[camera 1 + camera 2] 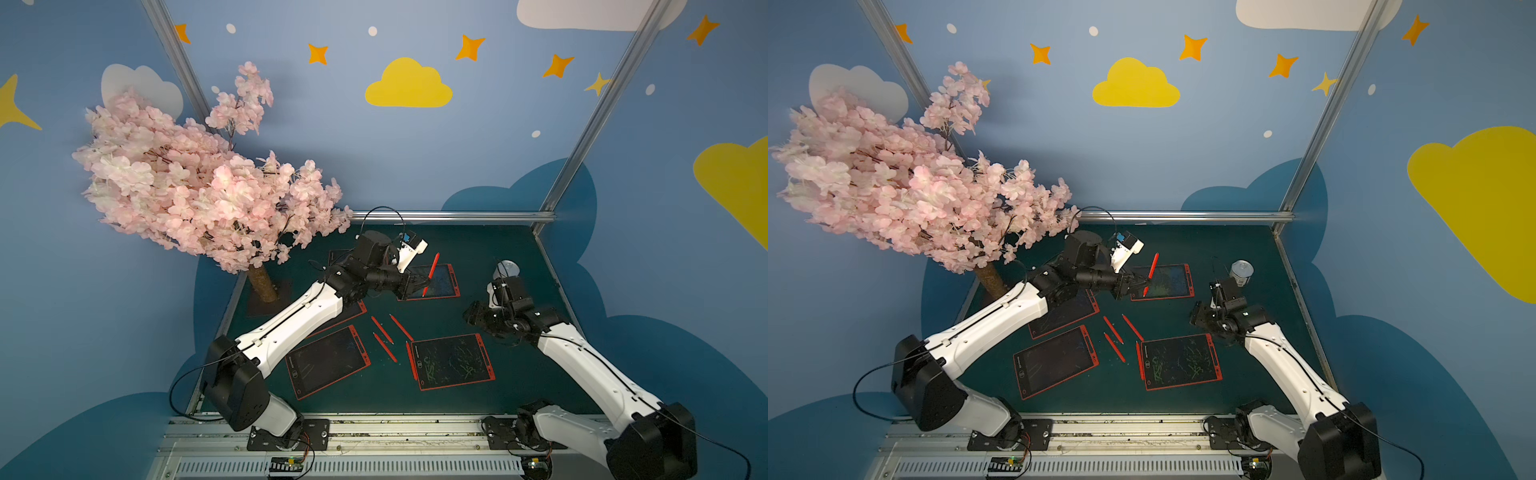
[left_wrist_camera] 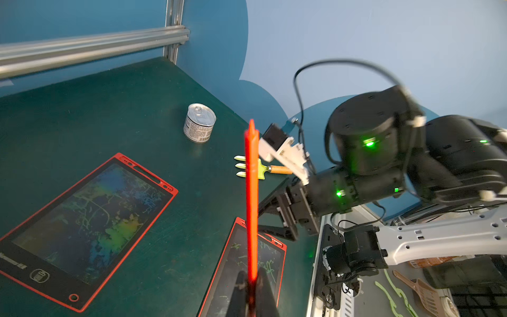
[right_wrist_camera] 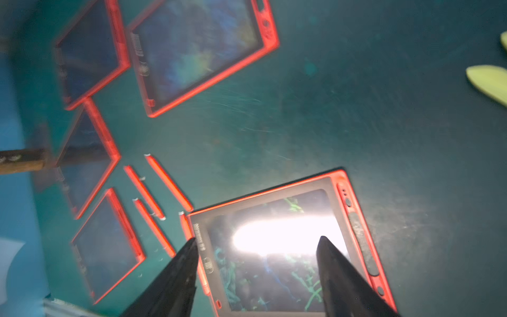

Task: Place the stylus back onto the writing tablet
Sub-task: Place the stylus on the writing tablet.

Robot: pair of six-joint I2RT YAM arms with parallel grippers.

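1 red stylus (image 1: 431, 272) stands near-upright over the far writing tablet (image 1: 452, 279), pinched at its lower end by the left gripper (image 1: 420, 286). The right gripper (image 3: 258, 241) hangs empty, jaws apart, above a nearer tablet (image 3: 356, 227). Gripped so low, the stylus could pivot and skid off the frame on release.

No legible text in any view
Writing tablet (image 2: 82, 227): white brand word and round icon on black bezel, too blurred to read
Tin can (image 2: 199, 125): printed label with barcode, print too small
Scribbled tablet (image 1: 453, 361): bezel mark in both top views, unreadable
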